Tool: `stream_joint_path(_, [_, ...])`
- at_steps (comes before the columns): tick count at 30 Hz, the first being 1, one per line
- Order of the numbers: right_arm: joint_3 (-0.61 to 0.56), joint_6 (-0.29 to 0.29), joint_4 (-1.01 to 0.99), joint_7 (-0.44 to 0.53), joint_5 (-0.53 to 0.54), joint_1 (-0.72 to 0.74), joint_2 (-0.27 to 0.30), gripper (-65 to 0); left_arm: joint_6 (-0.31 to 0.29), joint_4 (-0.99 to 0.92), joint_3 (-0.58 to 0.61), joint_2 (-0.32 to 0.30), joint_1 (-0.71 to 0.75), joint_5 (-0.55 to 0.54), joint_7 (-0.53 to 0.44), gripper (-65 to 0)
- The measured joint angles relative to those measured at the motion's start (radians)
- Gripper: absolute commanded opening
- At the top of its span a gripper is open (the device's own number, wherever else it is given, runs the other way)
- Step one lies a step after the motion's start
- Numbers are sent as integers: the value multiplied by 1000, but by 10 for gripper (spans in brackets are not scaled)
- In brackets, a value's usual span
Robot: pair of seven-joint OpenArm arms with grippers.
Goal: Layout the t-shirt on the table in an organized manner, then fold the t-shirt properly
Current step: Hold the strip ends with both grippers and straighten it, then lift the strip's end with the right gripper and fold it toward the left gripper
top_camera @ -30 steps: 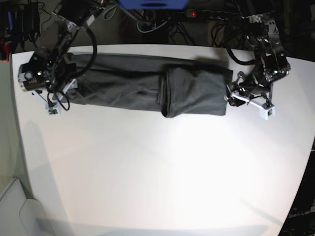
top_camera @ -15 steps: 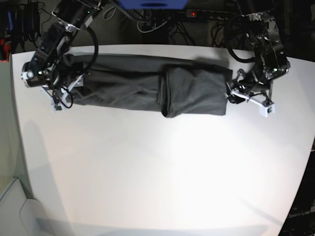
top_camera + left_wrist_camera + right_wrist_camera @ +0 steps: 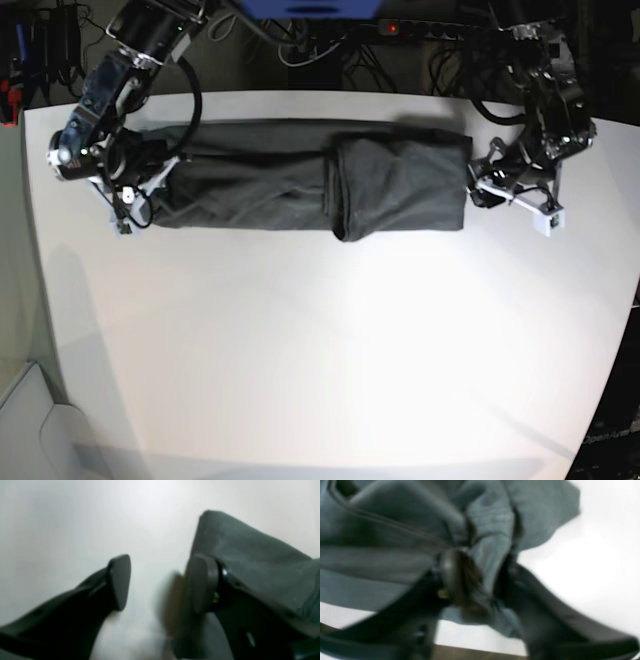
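The t-shirt [image 3: 310, 185] lay as a long dark band along the far side of the table [image 3: 330, 350], running lengthwise from one arm to the other, with one end folded back over the middle so that a thicker doubled section sat toward the left arm's end. The right gripper [image 3: 476, 580] was at the opposite end of the t-shirt, and its two fingers were pressed in on a bunched fold of the grey cloth, which showed squeezed between them in the right wrist view. The left gripper [image 3: 160, 582] stood just off the t-shirt's folded end, its fingers spread apart with only bare white table between them; one finger [image 3: 202, 585] lay right against the edge of the cloth, though whether it touched could not be told from the blur.
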Motion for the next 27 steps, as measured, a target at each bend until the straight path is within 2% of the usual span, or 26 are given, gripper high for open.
stream_joint_path(2, [-5,0,0,-2,2,0,-1,-635,0,0,0,1,0,0,1,-276])
stream_joint_path(3, [-13,0,0,-2,-3,0,0,-650,0,0,0,1,1,-1,1,-276])
stream_joint_path(9, [-65,3,47,-23,-37,-9,-4,-650,0,-1,0,1,1,0,1,-276])
stream_joint_path(12, [-115,6,140,-99,-66,-40,-18,-650,0,-5,0,2,0,1,0,-276])
stream_joint_path(18, [-305,6,364,-90,-56,-50,-14,-650,0,-8,0,2,0,11,-2,-276])
stream_joint_path(27, [-527,6,370,-103,-61,-69,-14,-650,0,-8,0,1,0,11,-2,-276])
